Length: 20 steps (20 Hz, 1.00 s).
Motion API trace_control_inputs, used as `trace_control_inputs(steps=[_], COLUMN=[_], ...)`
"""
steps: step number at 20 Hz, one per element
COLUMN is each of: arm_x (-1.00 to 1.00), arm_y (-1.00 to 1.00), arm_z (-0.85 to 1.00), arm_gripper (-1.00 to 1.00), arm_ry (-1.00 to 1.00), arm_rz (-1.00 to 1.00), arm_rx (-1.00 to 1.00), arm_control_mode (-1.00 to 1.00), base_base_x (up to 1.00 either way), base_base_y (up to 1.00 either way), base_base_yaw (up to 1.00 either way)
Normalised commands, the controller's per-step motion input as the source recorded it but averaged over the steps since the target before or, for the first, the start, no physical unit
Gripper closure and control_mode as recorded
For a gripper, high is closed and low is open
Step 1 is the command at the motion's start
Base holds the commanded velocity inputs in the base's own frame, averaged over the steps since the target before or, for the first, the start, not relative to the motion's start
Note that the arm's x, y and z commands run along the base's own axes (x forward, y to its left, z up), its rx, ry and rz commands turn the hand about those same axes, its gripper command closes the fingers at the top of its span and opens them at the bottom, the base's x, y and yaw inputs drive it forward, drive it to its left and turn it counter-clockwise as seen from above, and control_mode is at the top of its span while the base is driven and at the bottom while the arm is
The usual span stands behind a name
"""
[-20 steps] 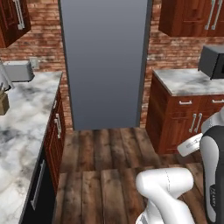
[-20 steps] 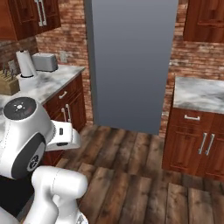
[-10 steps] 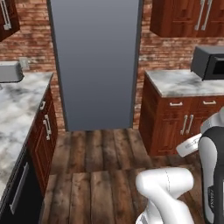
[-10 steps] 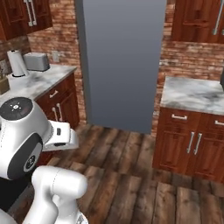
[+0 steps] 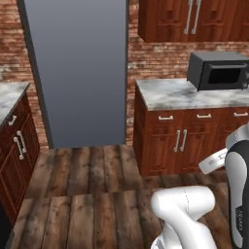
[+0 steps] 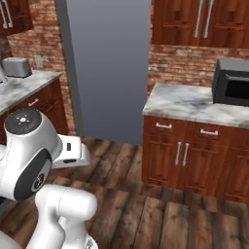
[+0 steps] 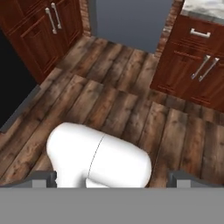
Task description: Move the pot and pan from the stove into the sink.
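Pincer point(image 7: 112, 179) stood wide apart in the hand view, its two dark tips point(image 7: 43, 178) rising at the bottom edge with nothing between them, pointed down over the plank floor point(image 7: 131, 109). None of the pot, pan, stove or sink could be picked out from these angles, so their whereabouts could not be told.

Ahead in both base views stood a tall grey door point(image 5: 78, 68) against a brick wall point(image 5: 155, 58). To its right sat a marble surface point(image 5: 185, 95) on red-brown wooden cabinets point(image 5: 180, 141) with silver bar handles, and a black microwave point(image 5: 219, 70) rested on that surface toward the back. Upper cabinets point(image 5: 189, 19) of the same wood hung above it.

On the left side in the right base view, another marble surface point(image 6: 24, 90) carried a silver toaster point(image 6: 15, 66) near the wall. The hand view showed a black appliance front point(image 7: 13, 83) at its left edge, beside wooden cabinet doors point(image 7: 48, 30).
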Motion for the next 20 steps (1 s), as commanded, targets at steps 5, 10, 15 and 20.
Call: trace_control_inputs(steps=[5,10,15,20], arm_x=[0.00,0.00,0.00,0.00], arm_y=[0.00,0.00,0.00,0.00], arm_z=[0.00,0.00,0.00,0.00], arm_gripper=[-1.00,-1.00,-1.00,-1.00], arm_ry=[0.00,0.00,0.00,0.00], arm_rz=[0.00,0.00,0.00,0.00], arm_rx=[0.00,0.00,0.00,0.00], arm_control_mode=[1.00,1.00,1.00,1.00], base_base_x=[0.03,0.04,0.02,0.00], base_base_y=[-0.37,-0.10,-0.01,0.00], base_base_yaw=[-0.41,-0.49,-0.50,-0.50])
